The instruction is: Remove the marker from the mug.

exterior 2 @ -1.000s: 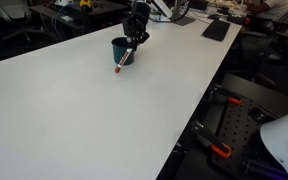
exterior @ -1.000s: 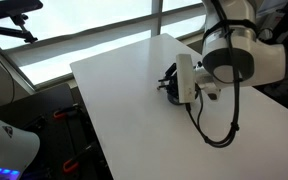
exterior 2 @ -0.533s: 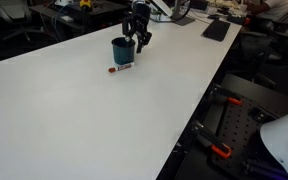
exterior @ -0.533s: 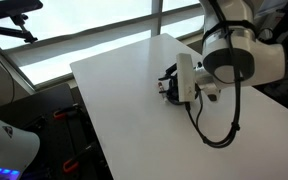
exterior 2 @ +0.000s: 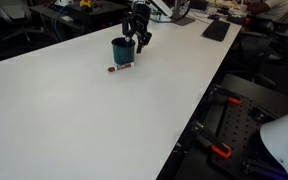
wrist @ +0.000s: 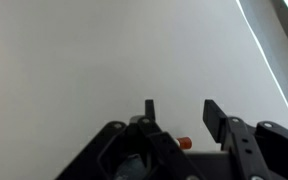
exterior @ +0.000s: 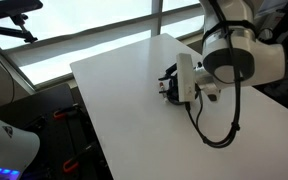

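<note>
Marker (exterior 2: 120, 69) lies flat on the desk (exterior 2: 84, 125), out of the mug (exterior 2: 121, 49) and toward the desk's far edge, with its reddish end pointing left. The mug stands upright just behind it; touching or not, can't tell. Just right of the mug the fingers (exterior 2: 141, 42) hang partly open, gripping nothing. Wrist view: fingers (wrist: 212, 117) apart over bare desk, small orange-red tip (wrist: 185, 143) low between them. In an exterior view the arm (exterior: 229, 55) hides most of the mug.

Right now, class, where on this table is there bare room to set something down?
The wide white table between the marker and the near edge is bare. It is crowded at the far end, where the mug, marker and tool cluster.
</note>
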